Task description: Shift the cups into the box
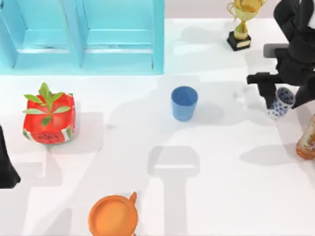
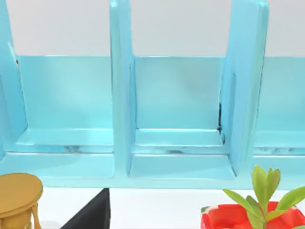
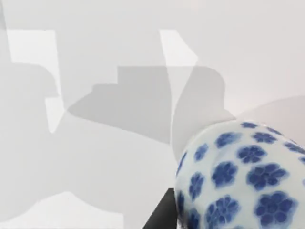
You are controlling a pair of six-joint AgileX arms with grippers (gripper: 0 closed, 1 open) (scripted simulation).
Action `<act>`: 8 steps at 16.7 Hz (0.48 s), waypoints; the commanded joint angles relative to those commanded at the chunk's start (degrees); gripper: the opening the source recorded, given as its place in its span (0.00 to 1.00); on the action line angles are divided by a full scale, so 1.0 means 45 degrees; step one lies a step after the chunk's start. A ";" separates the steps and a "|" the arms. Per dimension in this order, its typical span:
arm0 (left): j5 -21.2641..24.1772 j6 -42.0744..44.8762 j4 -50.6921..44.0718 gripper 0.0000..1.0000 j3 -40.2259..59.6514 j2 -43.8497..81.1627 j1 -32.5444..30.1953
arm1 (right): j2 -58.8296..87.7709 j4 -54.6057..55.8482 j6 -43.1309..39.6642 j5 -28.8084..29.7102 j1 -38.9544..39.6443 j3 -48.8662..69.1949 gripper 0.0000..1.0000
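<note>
Cups sit apart from each other on the white desk [image 1: 147,196]. Taking the blue cup [image 1: 184,103] as the landmark, it stands upright near the middle of the desk, just in front of the turquoise box [image 1: 81,37], whose open compartments face the left wrist view. The white cup with blue flowers [image 1: 280,102] is well to the right of the blue cup, tilted, and gripped by the right claw [image 1: 273,101], whose fingers are clamped on it; in the right wrist view the patterned wall of this cup [image 3: 243,176] bulges close to the lens above the pale desk. A gold trophy [image 1: 242,22] stands behind and to the right of the blue cup. A watermelon-print pot with a green plant [image 1: 48,118] lies far to its left, and an orange bowl [image 1: 113,216] in front of it to the left. An orange bottle [image 1: 307,140] is at the far right. The left arm [image 1: 7,167] is parked far left of the blue cup.
</note>
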 joint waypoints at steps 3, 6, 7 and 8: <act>0.0000 0.0000 0.0000 1.00 0.0000 0.0000 0.0000 | 0.0000 0.0000 0.0000 0.0000 0.0000 0.0000 0.17; 0.0000 0.0000 0.0000 1.00 0.0000 0.0000 0.0000 | 0.0000 0.0000 0.0000 0.0000 0.0000 0.0000 0.00; 0.0000 0.0000 0.0000 1.00 0.0000 0.0000 0.0000 | 0.0000 0.0000 0.0000 0.0000 0.0000 0.0000 0.00; 0.0000 0.0000 0.0000 1.00 0.0000 0.0000 0.0000 | 0.0000 0.0000 0.0000 0.0000 0.0000 0.0000 0.00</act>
